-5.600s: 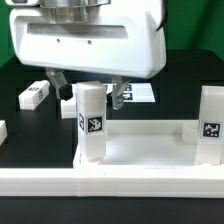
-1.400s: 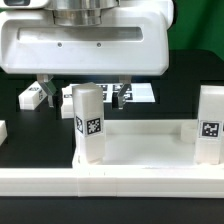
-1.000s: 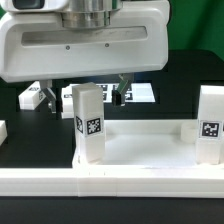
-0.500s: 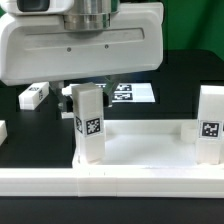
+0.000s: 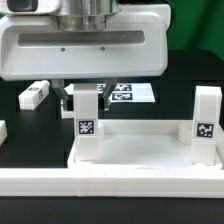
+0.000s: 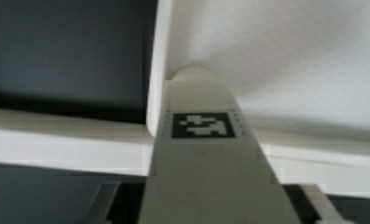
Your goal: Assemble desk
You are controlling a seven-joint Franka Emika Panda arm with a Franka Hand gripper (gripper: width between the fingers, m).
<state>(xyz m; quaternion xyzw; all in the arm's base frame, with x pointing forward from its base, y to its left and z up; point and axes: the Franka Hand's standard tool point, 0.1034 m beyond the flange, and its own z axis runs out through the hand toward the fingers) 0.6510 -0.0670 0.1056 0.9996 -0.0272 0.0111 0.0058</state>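
The white rimmed tabletop [image 5: 140, 152] lies upside down against the border rail, with two white tagged legs standing in its corner sockets. The left leg [image 5: 87, 122] stands upright between my fingers. The right leg [image 5: 206, 125] stands alone. My gripper [image 5: 87, 97] is straight above the left leg and shut on its upper end, one finger on each side. In the wrist view the leg [image 6: 207, 150] with its tag fills the middle, with the gripper [image 6: 207, 205] around it and the tabletop [image 6: 288, 60] beyond. A loose leg [image 5: 35, 94] lies on the black table at the far left.
The marker board [image 5: 133, 93] lies flat behind the tabletop. The long white border rail [image 5: 110, 183] runs along the front. A small white part [image 5: 2, 130] shows at the exterior view's left edge.
My gripper came down over the left leg and its fingers closed on the top. The tabletop with both legs shifted slightly toward the exterior view's left.
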